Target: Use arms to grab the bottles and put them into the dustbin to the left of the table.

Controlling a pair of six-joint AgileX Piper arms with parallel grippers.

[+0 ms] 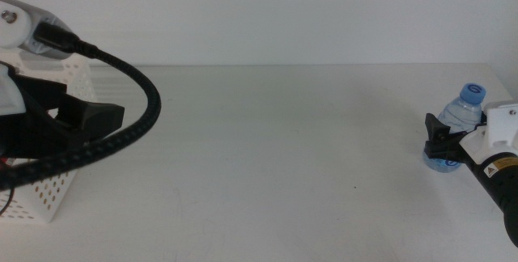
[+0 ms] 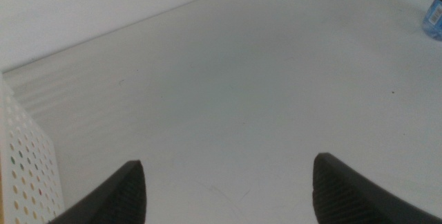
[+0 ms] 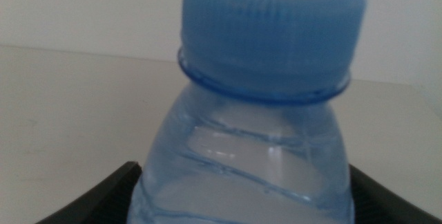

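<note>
The small clear water bottle (image 1: 460, 120) with a blue cap stands at the table's (image 1: 267, 149) right edge. My right gripper (image 1: 445, 142) is shut on its body. In the right wrist view the bottle (image 3: 255, 113) fills the frame between the two jaws of that gripper (image 3: 245, 189). My left gripper (image 1: 93, 118) hangs open and empty over the white perforated dustbin (image 1: 48, 193) at the left. In the left wrist view its jaws stand wide apart (image 2: 228, 189), with the dustbin wall (image 2: 21, 169) beside them and the bottle (image 2: 434, 13) far off. The yellow-drink bottle and red can are out of view.
The ribbed black cable (image 1: 137, 124) of the left arm loops out over the table's left part. A white wall runs along the far edge of the table.
</note>
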